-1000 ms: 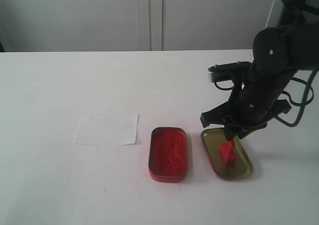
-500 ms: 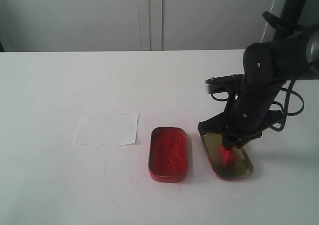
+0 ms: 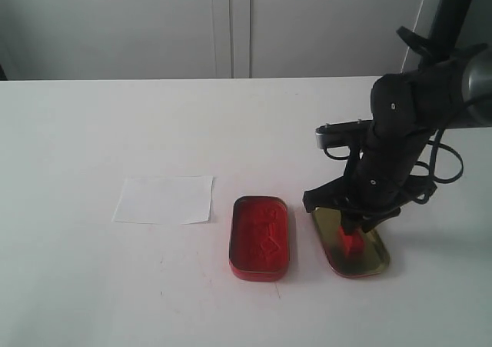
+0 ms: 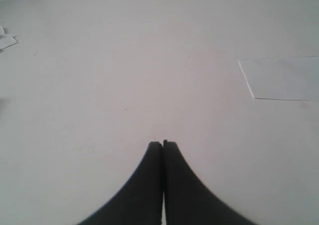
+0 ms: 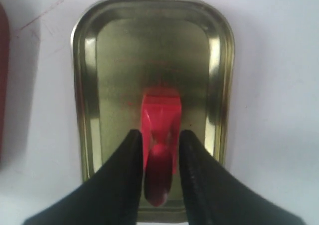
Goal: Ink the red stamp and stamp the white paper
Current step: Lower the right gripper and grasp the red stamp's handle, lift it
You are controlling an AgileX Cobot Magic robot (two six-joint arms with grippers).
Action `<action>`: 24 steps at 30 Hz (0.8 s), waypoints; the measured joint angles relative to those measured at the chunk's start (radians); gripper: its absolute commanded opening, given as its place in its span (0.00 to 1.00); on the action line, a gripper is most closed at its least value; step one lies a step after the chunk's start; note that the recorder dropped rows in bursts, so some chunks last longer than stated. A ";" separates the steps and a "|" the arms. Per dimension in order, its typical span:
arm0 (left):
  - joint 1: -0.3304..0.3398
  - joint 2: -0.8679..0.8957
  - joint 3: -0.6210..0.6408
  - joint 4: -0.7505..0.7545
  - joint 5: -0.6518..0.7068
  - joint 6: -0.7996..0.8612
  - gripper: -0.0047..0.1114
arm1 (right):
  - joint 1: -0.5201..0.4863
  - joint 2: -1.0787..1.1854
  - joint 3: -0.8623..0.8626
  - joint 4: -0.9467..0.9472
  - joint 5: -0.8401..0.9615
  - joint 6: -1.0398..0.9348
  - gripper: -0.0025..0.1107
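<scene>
Beside ink tin (image 3: 260, 238), lid (image 3: 374, 256) — stamp (image 3: 351, 243) inside

Table (image 3: 115, 131): plain white; one thin red streak by the tins.
White paper (image 3: 164, 199): white, unmarked, slightly brighter than table.
Ink tin (image 3: 260, 238): deep glossy red all over; pad w/ darker red diamond-shaped impressions.
Tin lid (image 3: 378, 261): gold/brass, shiny rim; inner face olive-gold w/ faint reddish traces.
Red stamp (image 5: 159, 110): bright red, plain, no pattern seen.
Right gripper (image 5: 160, 135): black fingers.
Right arm (image 3: 407, 108): black, w/ silver-grey block (image 3: 332, 137).
Left gripper (image 4: 163, 144): black.
Cabinet doors (image 3: 231, 24), backgrd: pale grey-white, plain.
</scene>
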 measured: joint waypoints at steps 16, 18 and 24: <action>0.000 0.000 0.000 0.000 0.000 0.000 0.04 | 0.000 0.020 0.000 0.004 0.000 0.025 0.02; 0.000 0.000 0.000 0.000 0.000 0.000 0.04 | 0.000 0.020 0.000 0.004 0.000 0.025 0.02; 0.000 0.000 0.000 0.000 0.000 0.000 0.04 | 0.000 0.017 0.000 0.004 0.000 0.027 0.02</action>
